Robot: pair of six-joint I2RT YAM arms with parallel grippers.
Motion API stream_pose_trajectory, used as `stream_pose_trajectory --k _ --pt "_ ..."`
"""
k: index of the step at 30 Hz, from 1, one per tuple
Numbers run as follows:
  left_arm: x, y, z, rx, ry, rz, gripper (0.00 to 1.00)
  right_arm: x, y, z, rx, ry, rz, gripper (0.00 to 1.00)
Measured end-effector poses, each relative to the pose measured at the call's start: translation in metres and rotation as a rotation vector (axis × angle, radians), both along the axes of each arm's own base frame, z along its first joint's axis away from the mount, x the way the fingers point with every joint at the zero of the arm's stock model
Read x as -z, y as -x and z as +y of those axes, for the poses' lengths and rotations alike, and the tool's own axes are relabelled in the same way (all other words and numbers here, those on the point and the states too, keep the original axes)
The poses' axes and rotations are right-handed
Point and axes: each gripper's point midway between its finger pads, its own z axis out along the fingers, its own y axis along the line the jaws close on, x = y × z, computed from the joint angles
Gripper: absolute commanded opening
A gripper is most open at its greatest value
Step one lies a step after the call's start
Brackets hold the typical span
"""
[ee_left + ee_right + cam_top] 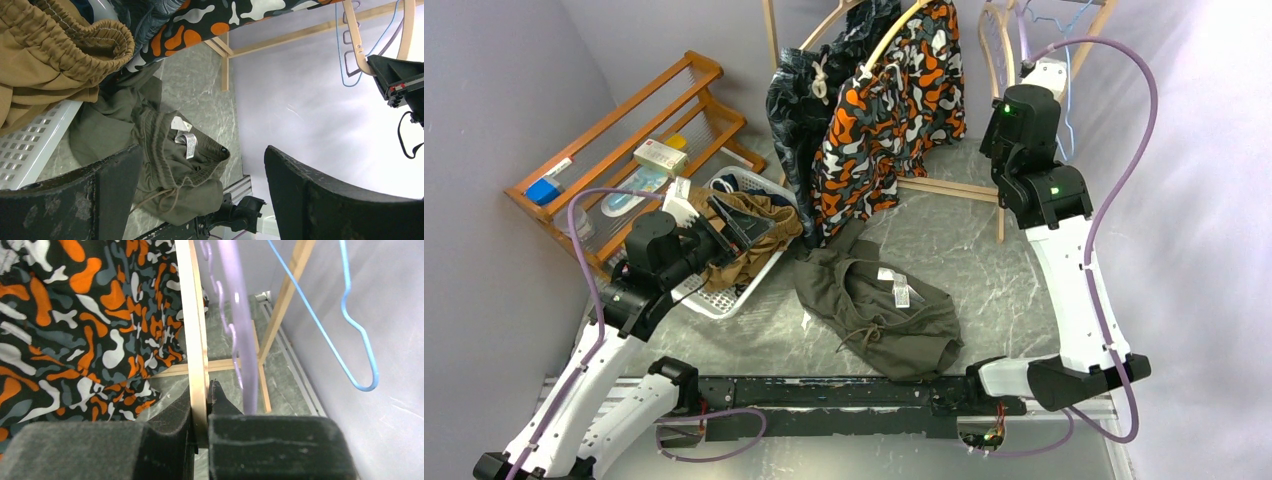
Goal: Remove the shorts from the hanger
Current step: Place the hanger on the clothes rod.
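Camo shorts (894,100) – orange/black/white; floor shorts (879,305) olive-grey; basket (724,298) white, tan shorts (749,235) inside.

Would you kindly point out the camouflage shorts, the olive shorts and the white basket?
camouflage shorts (879,130), top view, middle of the hanging fabric.
olive shorts (879,310), top view, centre of the heap on the table.
white basket (724,299), top view, near rim.

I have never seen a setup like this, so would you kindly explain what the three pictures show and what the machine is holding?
Two robot arms are bolted to a table. The overhead view shows both; the other two come from cameras on their wrists. The right gripper has its jaws shut on a pale wooden hanger, beside the camouflage shorts hanging on the rack. The left gripper, jaws wide open and empty, hovers by a white basket holding tan shorts. Olive-grey shorts lie on the table.
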Motion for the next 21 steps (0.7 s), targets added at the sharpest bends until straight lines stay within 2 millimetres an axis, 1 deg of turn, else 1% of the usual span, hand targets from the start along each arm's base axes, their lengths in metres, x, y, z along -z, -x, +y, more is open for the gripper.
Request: stream_pose_trajectory --k 6,12,21 --pt "0.002 -0.001 0.0 0.0 -0.002 0.005 0.95 0.002 0.0 -0.021 0.056 -0.003 -0.007 0.0" --pt "0.006 -0.002 -0.001 0.002 -0.012 0.019 0.95 0.003 0.004 -0.034 0.079 -0.014 -0.02 0.0" --pt "0.009 -0.001 0.0 0.002 -0.019 0.027 0.95 0.004 0.002 -0.055 0.11 -0.023 -0.027 0.0"
